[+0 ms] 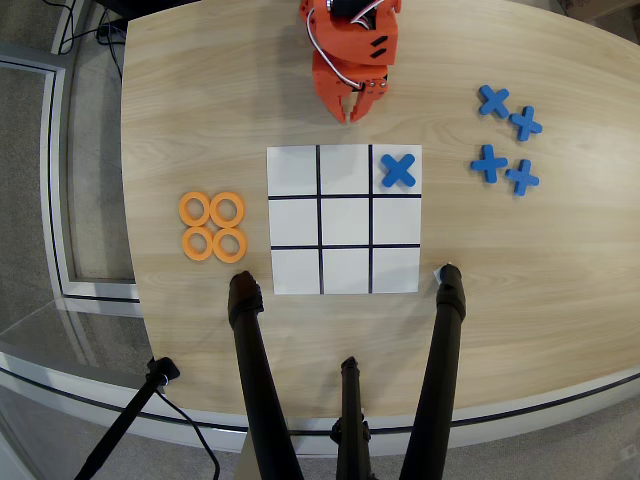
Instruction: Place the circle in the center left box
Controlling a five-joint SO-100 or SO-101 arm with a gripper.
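From the overhead view I see the orange gripper (pixel 356 106) at twelve o'clock of the grid (pixel 344 220), just off its top edge, fingertips pointing down toward the board. The tips sit close together with only a narrow gap and nothing between them; I read the gripper as closed and empty.

Four orange rings lie flat in a two-by-two cluster at nine o'clock of the grid, near its left edge, touching or almost touching each other. The circle (pixel 227 209) nearest the board is the upper right one of that cluster.

One blue cross (pixel 398 170) occupies the top right cell. The center right box (pixel 396 221), directly at six o'clock of that cross, is bare white. Four more blue crosses (pixel 506 141) lie loose at two o'clock of the grid. Black tripod legs (pixel 262 390) enter from the bottom edge.
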